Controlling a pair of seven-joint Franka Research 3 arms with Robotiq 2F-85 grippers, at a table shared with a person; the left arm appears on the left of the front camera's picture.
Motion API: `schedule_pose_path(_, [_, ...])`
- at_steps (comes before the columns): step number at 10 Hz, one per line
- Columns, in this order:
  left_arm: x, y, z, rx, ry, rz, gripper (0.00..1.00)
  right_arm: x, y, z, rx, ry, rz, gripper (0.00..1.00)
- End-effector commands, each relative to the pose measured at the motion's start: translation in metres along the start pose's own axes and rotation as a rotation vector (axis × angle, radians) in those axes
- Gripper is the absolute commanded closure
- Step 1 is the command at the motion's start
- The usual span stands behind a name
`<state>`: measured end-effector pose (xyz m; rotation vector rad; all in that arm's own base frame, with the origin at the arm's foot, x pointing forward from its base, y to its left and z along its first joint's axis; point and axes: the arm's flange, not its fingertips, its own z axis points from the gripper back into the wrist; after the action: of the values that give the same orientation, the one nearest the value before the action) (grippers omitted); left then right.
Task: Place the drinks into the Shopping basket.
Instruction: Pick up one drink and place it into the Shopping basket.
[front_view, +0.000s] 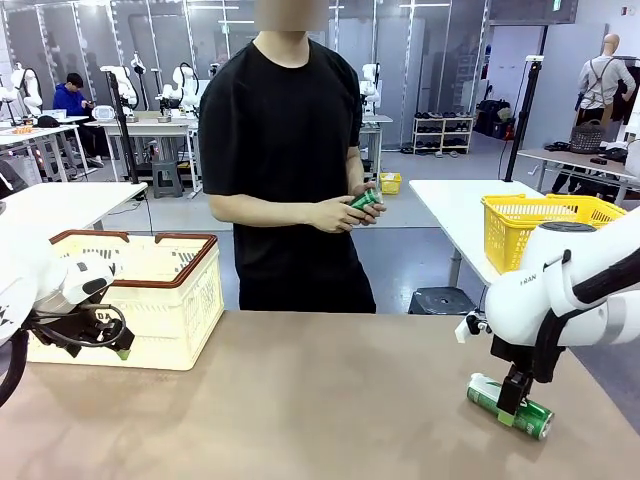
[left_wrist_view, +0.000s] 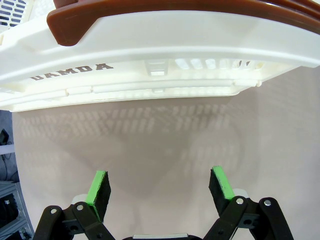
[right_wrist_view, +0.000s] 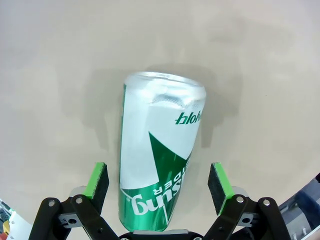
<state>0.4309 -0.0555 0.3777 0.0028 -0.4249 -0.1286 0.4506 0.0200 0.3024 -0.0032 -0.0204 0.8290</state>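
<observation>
Green can (right_wrist_view: 160, 130) lies inside right gripper (right_wrist_view: 159, 176); jaws apart, gap each side, unclamped.

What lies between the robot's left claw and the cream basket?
Nothing but bare table. The left wrist view shows the open left gripper facing the basket across it.
</observation>
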Motion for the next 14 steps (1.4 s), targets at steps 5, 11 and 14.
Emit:
schedule_pose_path(5, [0.000, 0.001, 0.000, 0.001, 0.001, 0.000, 0.00, 0.002, -0.010, -0.005, -0.004, -0.026, -0.071, 0.45])
schedule_pose_path(11, [0.000, 0.001, 0.000, 0.001, 0.001, 0.000, 0.00, 0.009, 0.000, 0.011, -0.041, -0.007, -0.155, 1.00])
schedule_pose_path(14, [0.000, 0.001, 0.000, 0.001, 0.001, 0.000, 0.00, 0.017, 0.034, 0.061, -0.116, -0.009, -0.309, 1.00])
